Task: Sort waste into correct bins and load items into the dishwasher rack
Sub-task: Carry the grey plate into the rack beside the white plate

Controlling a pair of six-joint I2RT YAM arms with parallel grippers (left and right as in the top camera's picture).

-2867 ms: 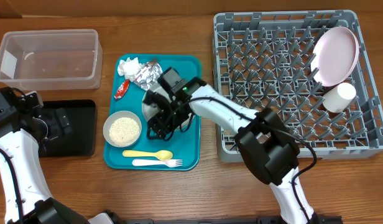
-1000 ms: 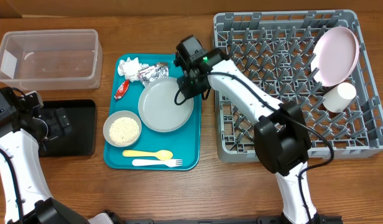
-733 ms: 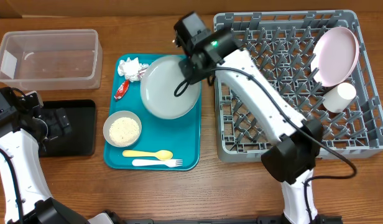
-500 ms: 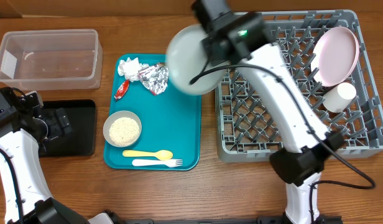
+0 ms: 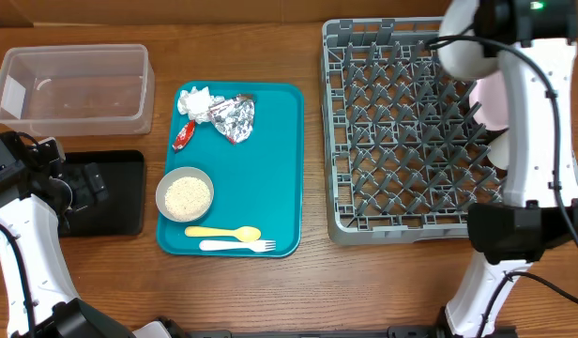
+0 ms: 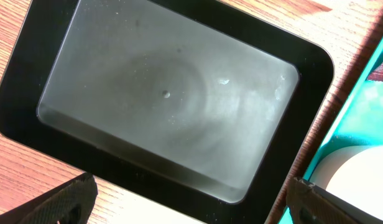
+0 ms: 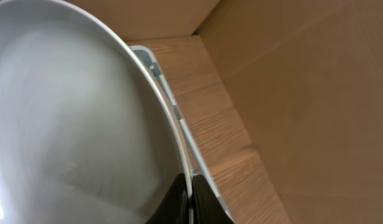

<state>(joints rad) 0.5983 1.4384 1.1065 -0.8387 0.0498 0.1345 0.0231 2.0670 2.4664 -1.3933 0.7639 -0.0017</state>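
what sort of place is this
Probably a robot test bench staged as a cafeteria dish return: a wooden table with a dishwasher rack, a teal tray of leftovers, and a clear tub.

1. No writing, brand, number or sign can be read in any of the three views.
2. The small red packet (image 5: 183, 135), at the far left corner of the teal tray (image 5: 270, 169), is too small in the overhead view for its white markings to be read.
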